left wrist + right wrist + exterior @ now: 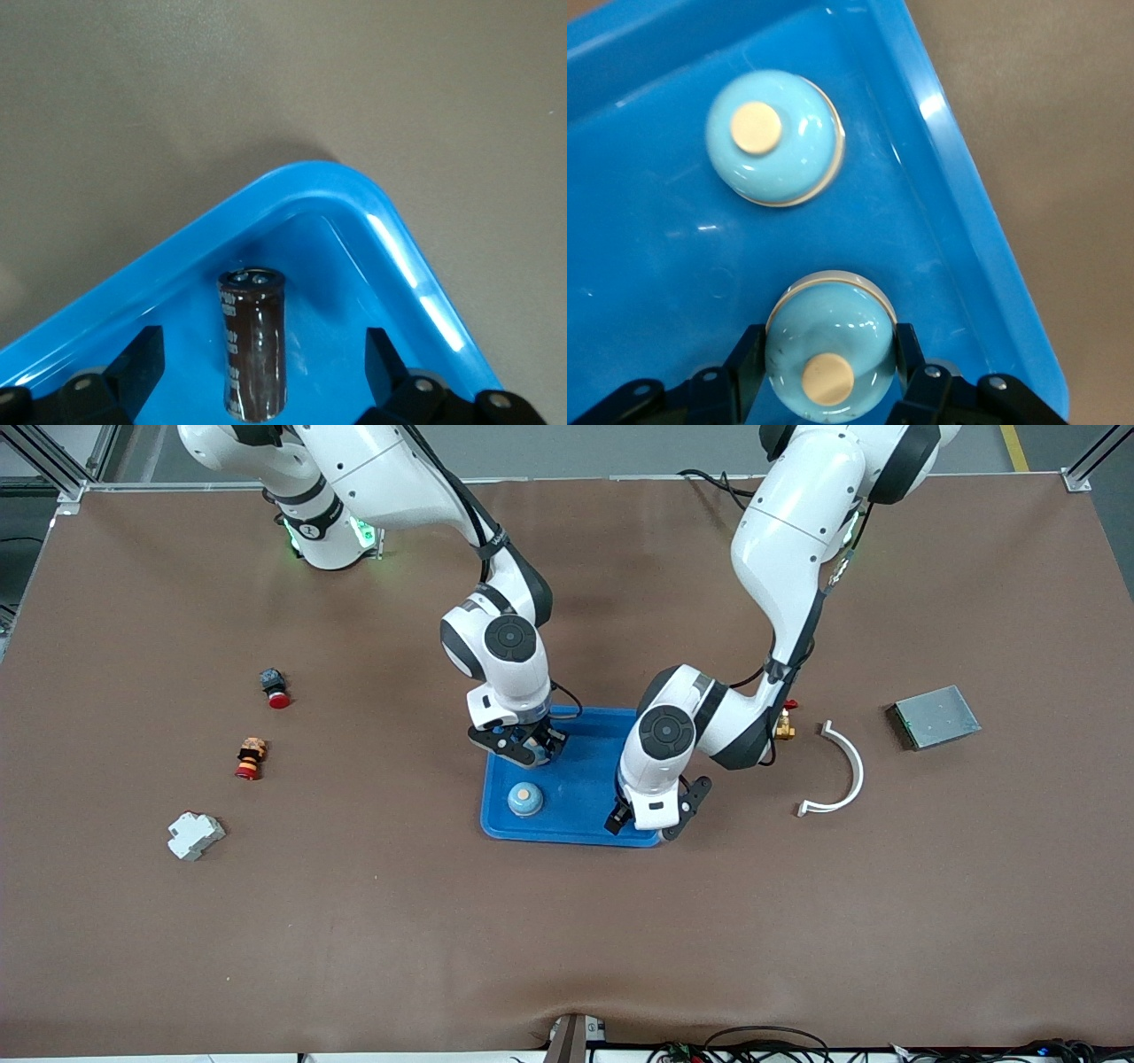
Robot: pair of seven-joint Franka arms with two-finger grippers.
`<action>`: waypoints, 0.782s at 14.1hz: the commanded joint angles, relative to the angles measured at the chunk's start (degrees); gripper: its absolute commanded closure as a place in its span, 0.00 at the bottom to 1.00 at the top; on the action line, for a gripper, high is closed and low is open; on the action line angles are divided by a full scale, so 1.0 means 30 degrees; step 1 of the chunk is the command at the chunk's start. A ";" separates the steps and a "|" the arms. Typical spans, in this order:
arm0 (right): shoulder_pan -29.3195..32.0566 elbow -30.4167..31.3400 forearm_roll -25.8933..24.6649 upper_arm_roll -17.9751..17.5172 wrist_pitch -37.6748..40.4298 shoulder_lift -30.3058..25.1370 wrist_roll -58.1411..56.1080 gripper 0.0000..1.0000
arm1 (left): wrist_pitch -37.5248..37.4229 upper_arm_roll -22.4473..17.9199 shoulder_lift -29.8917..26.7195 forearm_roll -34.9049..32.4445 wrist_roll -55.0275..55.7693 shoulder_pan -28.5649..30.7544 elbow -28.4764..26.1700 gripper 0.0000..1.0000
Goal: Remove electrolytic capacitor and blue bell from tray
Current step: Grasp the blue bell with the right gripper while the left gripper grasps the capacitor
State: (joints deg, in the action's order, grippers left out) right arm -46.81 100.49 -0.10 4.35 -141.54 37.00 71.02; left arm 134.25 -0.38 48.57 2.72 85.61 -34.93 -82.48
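The blue tray [580, 779] sits mid-tabletop. Over its corner toward the left arm's end, the left gripper [651, 821] hangs, fingers [133, 363] released either side of the capacitor [252, 341] lying in the tray. The right gripper [523, 746] grasps one bell [827, 341]; another bell [525, 799] rests in the tray.

Two pale blue bells [774, 138] with tan buttons, dark brown capacitor [253, 343], bright blue tray [585, 784].
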 commanded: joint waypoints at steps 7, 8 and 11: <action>0.3994 -0.0599 -0.0259 -0.0015 0.7244 -0.4681 -0.8573 1.00 | 0.0132 -0.0166 0.0422 -0.0409 0.0203 -0.0135 0.0423 0.00; 0.4436 -0.0394 -0.0259 -0.0015 0.7625 -0.5210 -0.9425 1.00 | 0.0132 -0.0137 0.0422 -0.0409 0.0203 -0.0106 0.0424 0.00; 0.6398 0.0747 -0.0083 -0.0045 0.7805 -0.6880 -1.2734 1.00 | 0.0132 -0.0137 0.0393 -0.0380 0.0261 -0.0018 0.0453 0.45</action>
State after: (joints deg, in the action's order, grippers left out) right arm -30.84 98.16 -0.22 5.40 -117.65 20.93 37.76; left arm 134.43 -0.42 49.15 2.63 85.61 -34.86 -82.39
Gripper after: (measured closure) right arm 0.366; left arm 0.181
